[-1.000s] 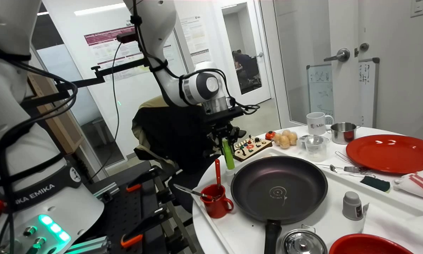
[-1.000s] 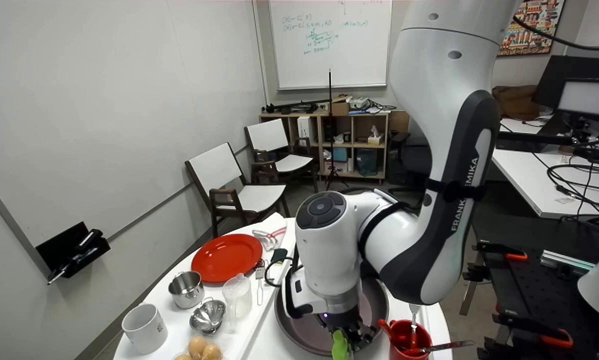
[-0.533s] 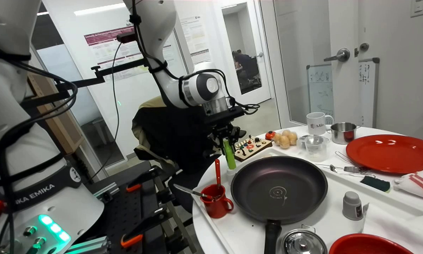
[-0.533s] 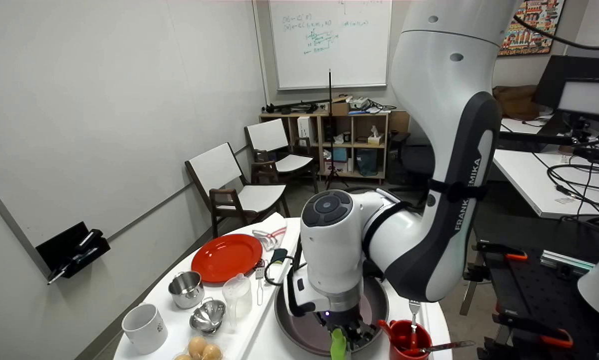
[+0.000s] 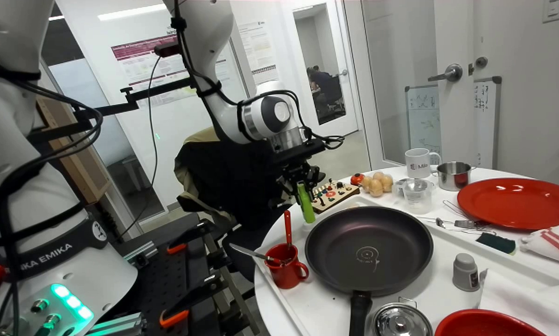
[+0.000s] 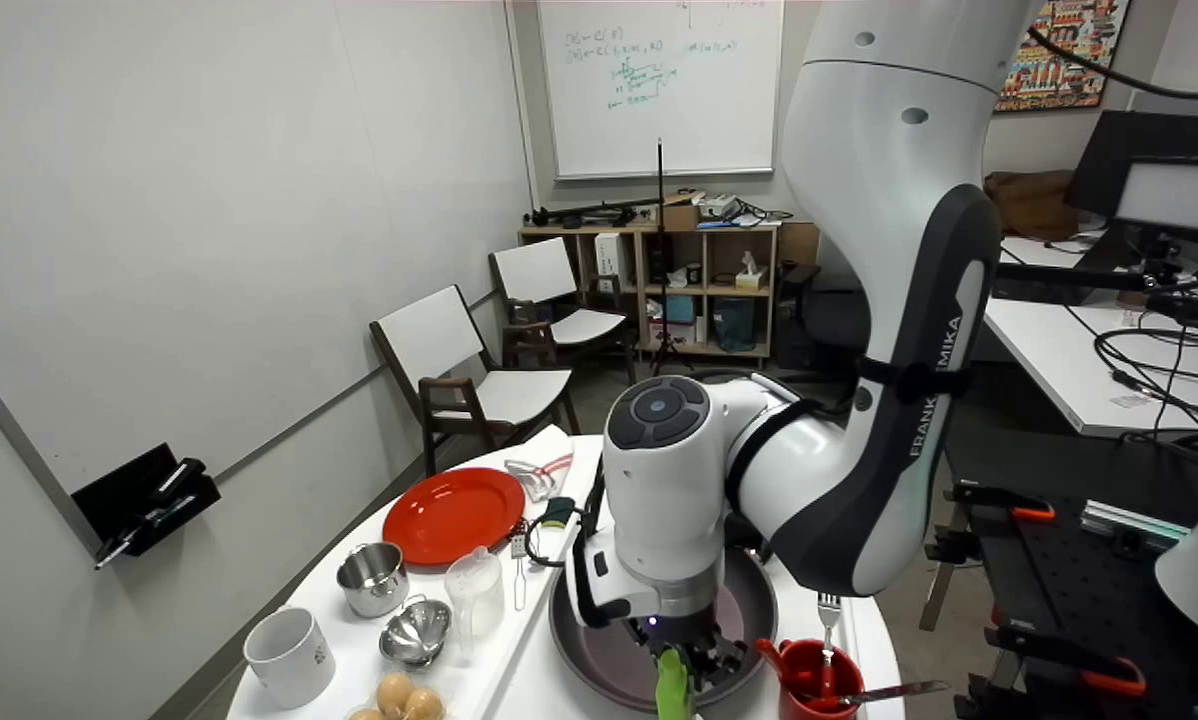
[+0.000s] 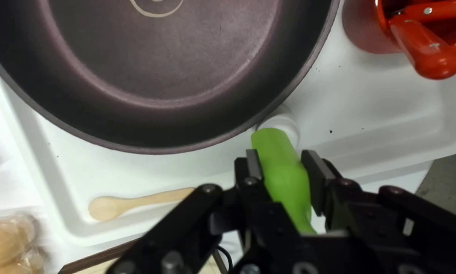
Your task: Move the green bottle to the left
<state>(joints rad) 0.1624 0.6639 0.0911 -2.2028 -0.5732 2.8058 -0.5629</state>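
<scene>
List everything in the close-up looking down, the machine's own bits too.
tray: one, white, across the middle
frying pan: one, dark, upper left
red mug: one, red, upper right
utensils: at least two, red-handled, in the mug
wooden spoon: one, pale brown, lower left
green bottle: one, green, right of centre
unidentified piece: one, white, beneath the bottle, perhaps joined
egg-like balls: several, tan, wrapped, lower left
wooden board: one, brown, bottom edge
table: one, white, under the tray
floor: one patch, grey, right
gripper: one, black, bottom right, closed on the bottle
</scene>
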